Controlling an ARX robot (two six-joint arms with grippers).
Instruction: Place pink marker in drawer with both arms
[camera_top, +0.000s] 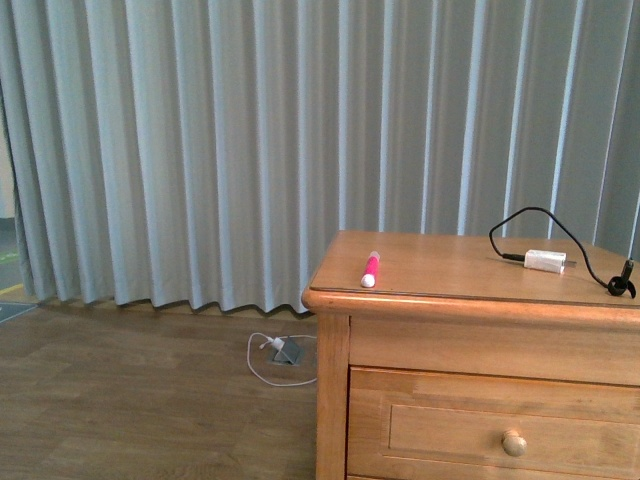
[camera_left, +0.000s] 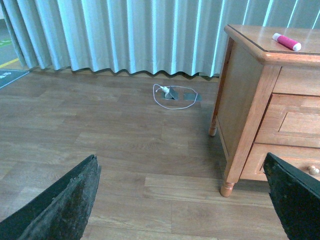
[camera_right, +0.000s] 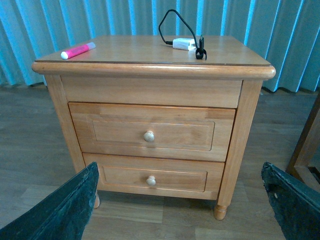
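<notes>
The pink marker (camera_top: 370, 269) (camera_right: 78, 50) (camera_left: 286, 42) lies flat on the cabinet top near its left front corner, white cap toward the front. The upper drawer (camera_right: 152, 133) is closed, its round pale knob (camera_right: 149, 136) (camera_top: 514, 443) centred on the panel. Neither arm shows in the front view. My left gripper (camera_left: 182, 200) hangs open over bare floor, left of the cabinet and well away from it. My right gripper (camera_right: 180, 200) is open in front of the cabinet, low and some way back from the drawers, with nothing between its fingers.
A white plug adapter (camera_top: 545, 261) with a looping black cable (camera_top: 530, 215) lies on the cabinet top at the right. The lower drawer (camera_right: 152, 177) is closed. A floor socket with a white cord (camera_left: 172, 95) sits by the curtain (camera_top: 250, 140). A wooden furniture leg (camera_right: 305, 145) stands right of the cabinet.
</notes>
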